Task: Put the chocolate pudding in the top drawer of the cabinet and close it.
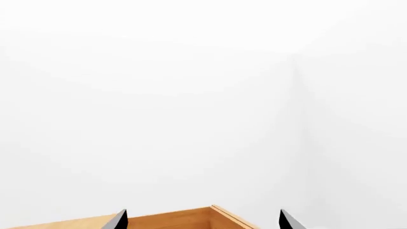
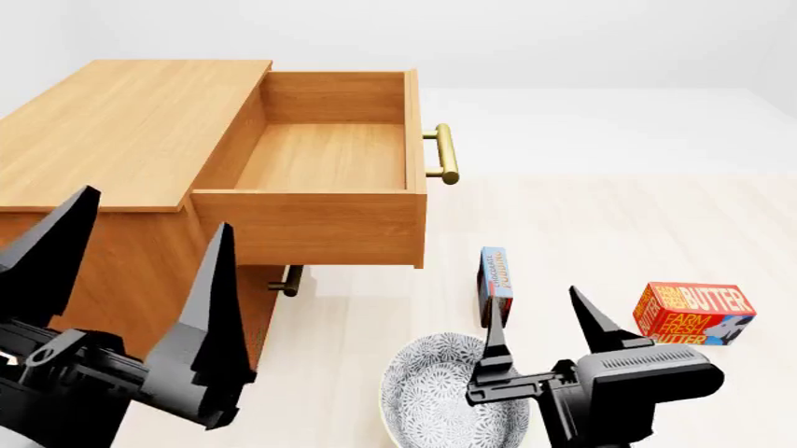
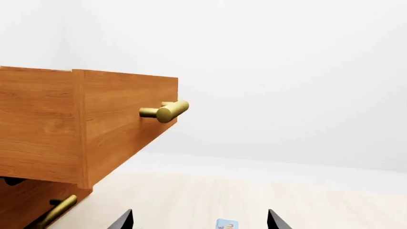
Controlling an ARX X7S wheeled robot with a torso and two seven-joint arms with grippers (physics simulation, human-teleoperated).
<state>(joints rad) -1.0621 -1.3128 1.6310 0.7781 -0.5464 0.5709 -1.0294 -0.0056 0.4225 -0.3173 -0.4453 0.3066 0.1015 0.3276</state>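
A pale, cream-coloured floor runs back to blank white walls, and everything on it can be placed from the boxy light-brown wooden cabinet (image 2: 118, 140) with its flat top. The cabinet's top drawer (image 2: 327, 159), a light wooden box with a horizontal brass bar handle (image 2: 445, 153), stands pulled well out and shows a bare bottom, so it is ready to receive something. Below it, the smaller brass handle of the lower drawer (image 2: 287, 280) shows that one is shut.

The chocolate pudding (image 2: 495, 280), a thin flat box with dark faces and a blue and red printed edge, stands on its narrow edge on the floor, beyond the open drawer's front and lower down, apart from the cabinet. A chunkier red-orange butter box (image 2: 692, 315) lies farther from the cabinet than the pudding. A grey patterned ceramic bowl (image 2: 449, 397) sits on the floor nearer the robot.

The right gripper (image 2: 542, 322) hovers just short of the pudding with its black fingers spread and nothing between them, lined up as if to take the slim box by its broad faces. The left gripper (image 2: 137, 257) hangs by the cabinet's side nearest the robot, fingers likewise wide apart and empty, probably kept back for pushing the drawer closed later.
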